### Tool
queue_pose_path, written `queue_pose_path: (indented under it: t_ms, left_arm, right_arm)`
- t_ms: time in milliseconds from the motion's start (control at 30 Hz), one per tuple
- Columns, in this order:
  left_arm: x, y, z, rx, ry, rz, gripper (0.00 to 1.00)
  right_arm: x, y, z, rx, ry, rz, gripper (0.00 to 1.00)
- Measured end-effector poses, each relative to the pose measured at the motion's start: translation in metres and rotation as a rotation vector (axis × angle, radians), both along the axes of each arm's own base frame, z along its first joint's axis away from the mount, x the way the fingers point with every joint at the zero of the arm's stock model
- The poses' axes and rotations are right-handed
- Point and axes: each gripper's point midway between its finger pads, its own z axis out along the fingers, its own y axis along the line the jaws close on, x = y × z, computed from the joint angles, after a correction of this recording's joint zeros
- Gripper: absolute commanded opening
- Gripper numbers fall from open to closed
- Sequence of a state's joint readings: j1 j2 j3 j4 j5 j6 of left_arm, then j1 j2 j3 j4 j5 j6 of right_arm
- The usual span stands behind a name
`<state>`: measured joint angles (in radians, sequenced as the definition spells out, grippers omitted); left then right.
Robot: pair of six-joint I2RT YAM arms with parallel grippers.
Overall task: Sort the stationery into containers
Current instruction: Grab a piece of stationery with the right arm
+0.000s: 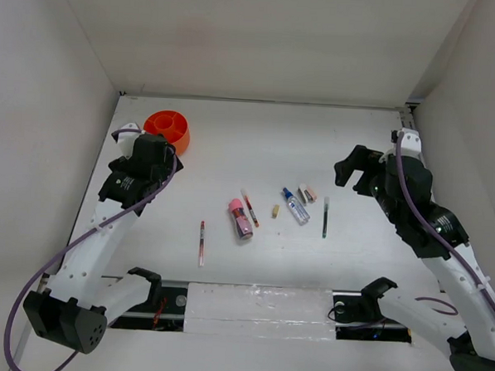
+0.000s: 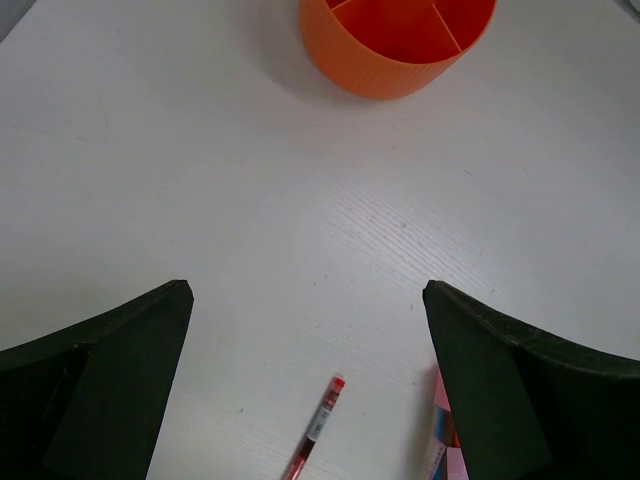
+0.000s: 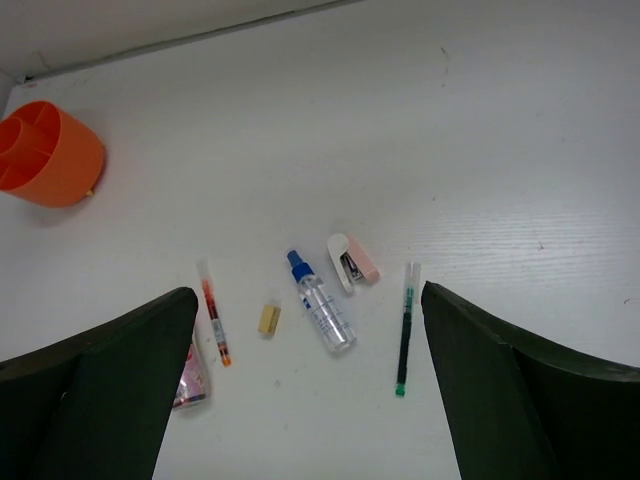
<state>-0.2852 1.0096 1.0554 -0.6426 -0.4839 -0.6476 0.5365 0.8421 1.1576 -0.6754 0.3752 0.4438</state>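
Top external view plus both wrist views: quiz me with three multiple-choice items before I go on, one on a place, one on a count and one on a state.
1. The orange cup stands:
A) far left, by the left gripper
B) far right
C) among the pens

2. How many red-white pens show?
A) one
B) two
C) four

3. The grippers are:
A) both open, empty
B) both shut
C) left open, right shut

Answers:
1 A: the cup sits just beyond the left arm's wrist.
2 B: one lies beside the pink tube, the other alone to its left.
3 A: the left gripper and right gripper both show wide-apart fingers with nothing between them.
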Motion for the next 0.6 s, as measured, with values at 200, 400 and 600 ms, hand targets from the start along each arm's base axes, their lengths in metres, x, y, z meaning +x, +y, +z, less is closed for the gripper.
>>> queue_pose_path:
  t_ms: [200, 400, 600]
  left_arm:
    - [-0.002, 0.001, 0.008, -0.01, -0.034, 0.0, 1.0]
    - [-0.004, 0.001, 0.021, -0.027, -0.092, -0.001, 1.0]
    - [-0.001, -0.002, 0.008, -0.022, -0.053, -0.013, 1.0]
  right_arm:
    - [-0.004, -0.005, 0.006, 0.012, -0.023, -0.018, 1.0]
    - [-0.001, 0.009, -0.001, 0.018, 0.007, 0.041, 1.0]
    - [0.004, 0.083, -0.054, 0.03, 0.132, 0.242, 0.99]
